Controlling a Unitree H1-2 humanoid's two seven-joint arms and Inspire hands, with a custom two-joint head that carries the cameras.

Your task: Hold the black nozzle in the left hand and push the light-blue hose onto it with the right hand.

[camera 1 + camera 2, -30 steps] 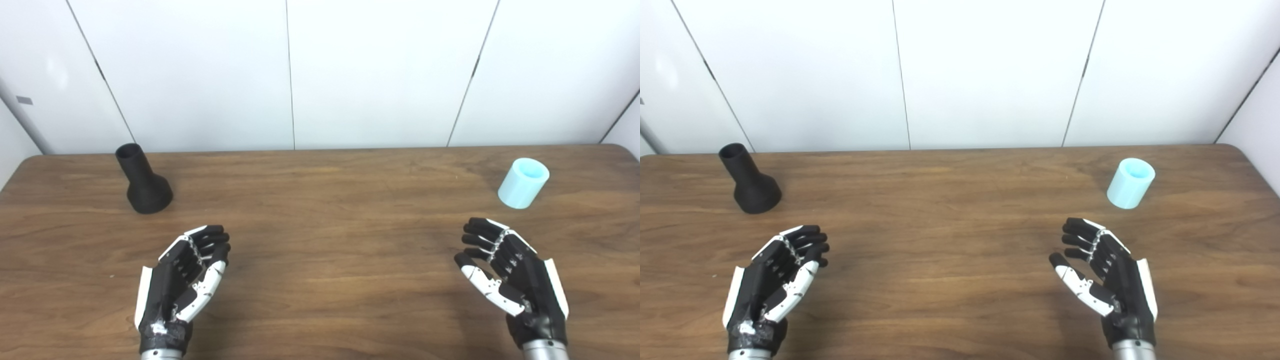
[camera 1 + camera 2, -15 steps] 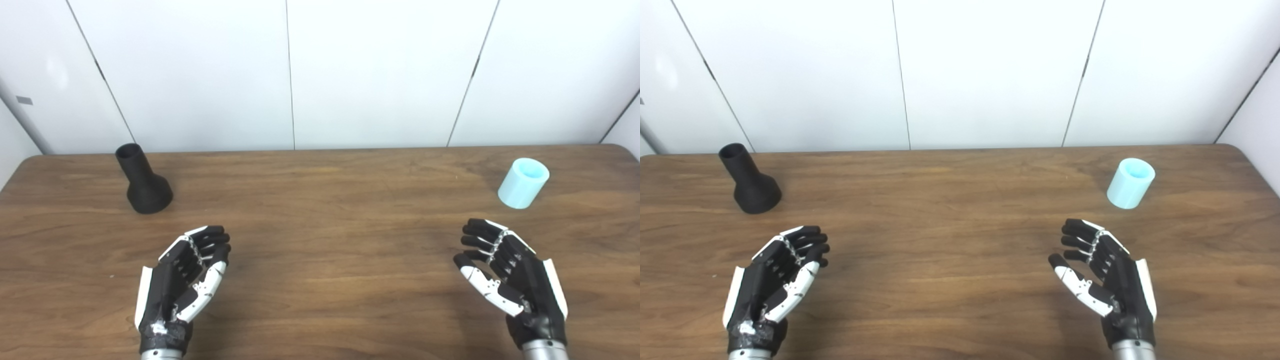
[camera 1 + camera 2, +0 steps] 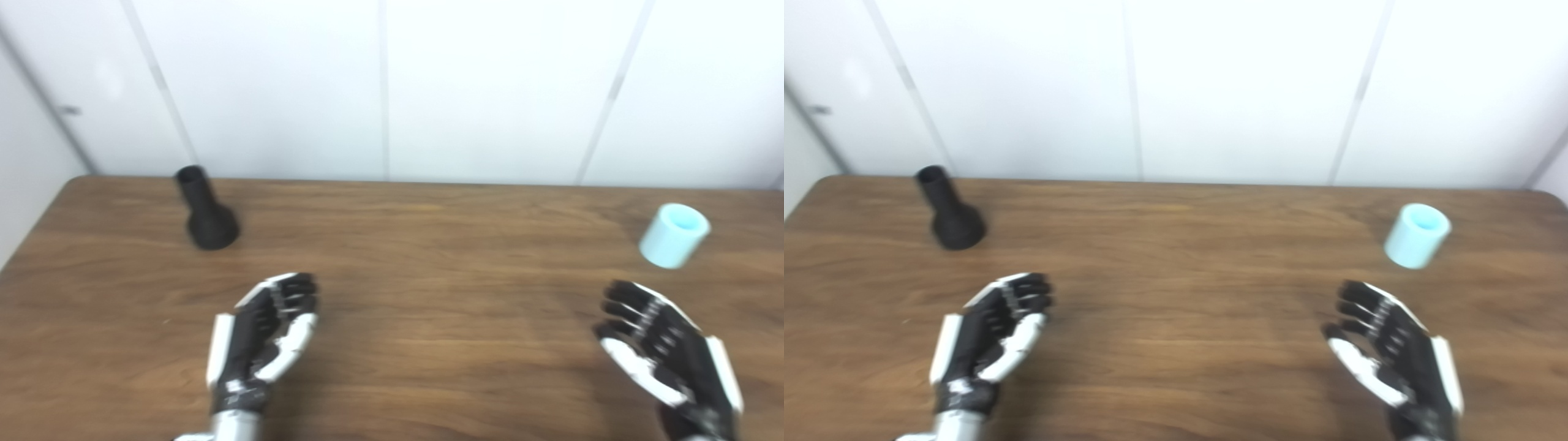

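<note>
Two hands were all that sat at the near end of the table (image 3: 429, 343), both empty and both a bit smeared since the shot was blurry. The left hand (image 3: 264, 334) hovered low over the near-left part of the table, palm turned inward, fingers loosely curled but apart with nothing between them. The right hand (image 3: 664, 355) was over at the near-right part of the table, palm also facing in toward the middle, fingers spread a little and holding nothing. Neither one touched either part.

Further back on the table, the nozzle (image 3: 207, 211) stood on its wide flared end toward the far-left corner, narrow neck pointing up and leaning slightly to the left. It was plain black, well apart from the left hand and farther back on the table than it. The hose piece (image 3: 674, 236), really just a short light-blue tube, sat toward the far-right side of the table, open end up and tilted a touch to the right. It was near the right hand but clearly not in contact, just beyond the fingertips. The whole middle stretch of the table separated it from the nozzle.

Behind the table's far edge was a wall (image 3: 490, 92) of white panels with thin vertical seams.
</note>
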